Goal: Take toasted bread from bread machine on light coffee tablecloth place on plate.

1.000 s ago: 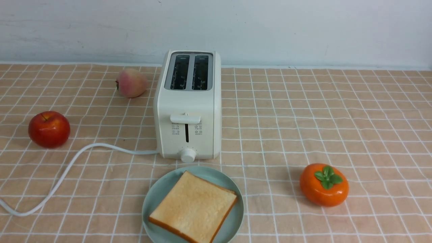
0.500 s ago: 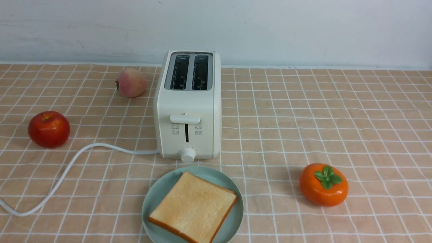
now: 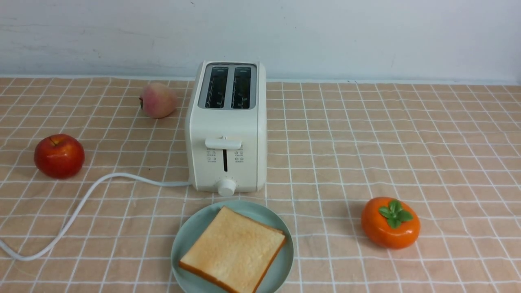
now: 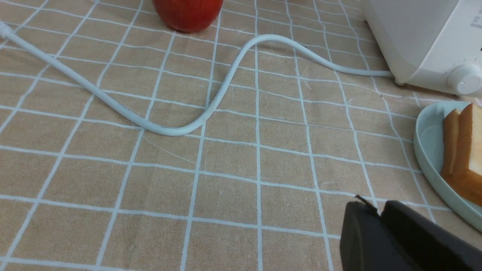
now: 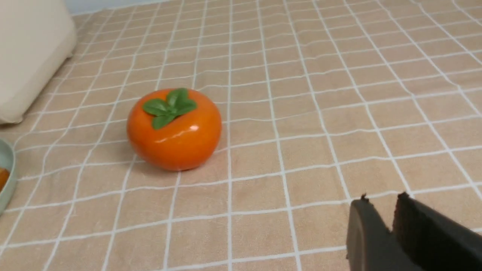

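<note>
Both slots of the toaster (image 3: pixel 226 126) look empty and 2 toast (image 3: pixel 233 249) slices sit stacked on the plate (image 3: pixel 183 240) at its 6 o'clock, so the left claw (image 4: pixel 378 212) hangs clenched and the right claw (image 5: pixel 380 210) part open, grasping nothing.

Two toast slices (image 4: pixel 461 150), one plate (image 3: pixel 187 240), one toaster (image 3: pixel 228 126) — three fruits (image 3: pixel 59 156)

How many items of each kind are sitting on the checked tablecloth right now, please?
Fruit: 3, a red apple, a peach and an orange persimmon.
Toast slices: 2, stacked on the plate.
Toaster: 1.
Plate: 1.
Total: 7.
</note>
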You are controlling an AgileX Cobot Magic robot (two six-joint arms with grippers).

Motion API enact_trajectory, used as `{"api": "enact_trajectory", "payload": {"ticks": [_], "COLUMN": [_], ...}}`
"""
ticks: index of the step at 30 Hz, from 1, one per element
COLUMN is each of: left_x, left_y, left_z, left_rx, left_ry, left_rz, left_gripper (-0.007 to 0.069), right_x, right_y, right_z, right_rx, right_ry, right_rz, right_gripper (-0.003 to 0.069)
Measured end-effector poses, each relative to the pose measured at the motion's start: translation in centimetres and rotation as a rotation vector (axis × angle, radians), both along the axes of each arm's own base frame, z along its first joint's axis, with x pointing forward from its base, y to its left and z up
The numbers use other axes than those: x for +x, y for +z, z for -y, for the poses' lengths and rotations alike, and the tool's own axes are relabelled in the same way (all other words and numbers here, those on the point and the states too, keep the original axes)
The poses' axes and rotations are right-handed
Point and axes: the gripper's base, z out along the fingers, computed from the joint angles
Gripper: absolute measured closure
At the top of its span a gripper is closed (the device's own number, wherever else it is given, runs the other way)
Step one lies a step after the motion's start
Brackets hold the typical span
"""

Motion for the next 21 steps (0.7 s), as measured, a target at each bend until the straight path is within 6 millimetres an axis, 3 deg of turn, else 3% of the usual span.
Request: {"api": "enact_trajectory", "payload": {"ticks": [21], "left_x": [0.0], "left_y": [0.0], "left_z": [0.0], "left_rx": [0.002], "left_ry": [-0.001], "left_rz": [0.0], "left_gripper": [0.0543], "right_x": [-0.02], "right_y": [-0.03], "right_z": [0.15], "right_rx": [-0.037], "right_ry": [-0.007], "right_rz": [-0.007], "right_gripper": [0.0518]}}
